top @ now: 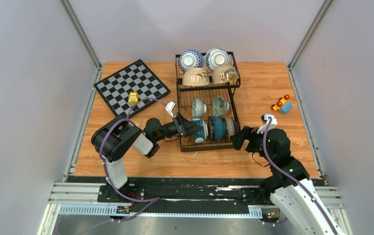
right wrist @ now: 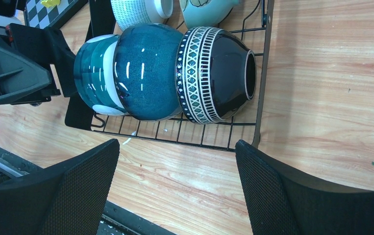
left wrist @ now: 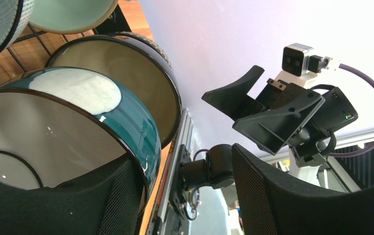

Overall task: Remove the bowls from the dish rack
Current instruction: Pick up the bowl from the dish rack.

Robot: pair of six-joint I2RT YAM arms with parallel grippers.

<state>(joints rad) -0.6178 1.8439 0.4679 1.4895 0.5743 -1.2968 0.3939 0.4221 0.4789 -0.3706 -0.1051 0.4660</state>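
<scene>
The black wire dish rack [top: 209, 147] stands mid-table. Its lower tray holds a front row of bowls on edge: a teal-and-white bowl [top: 203, 131] [left wrist: 136, 122], a dark blue bowl [right wrist: 145, 68] and a black patterned bowl [right wrist: 219, 73]. Two more bowls [top: 198, 106] stand behind them, and several sit upside down in the upper basket [top: 195, 77]. My left gripper [left wrist: 182, 161] is open. The teal bowl's rim stands between its jaws, against the left finger [left wrist: 77, 205]. My right gripper [right wrist: 177, 147] hangs open and empty over the wood before the rack's right front corner.
A chessboard [top: 132, 86] with a small yellow toy [top: 133, 97] lies at the back left. Toy blocks [top: 282, 105] sit at the right of the rack. The rack's wire frame [right wrist: 258, 98] edges the tray just ahead of my right gripper.
</scene>
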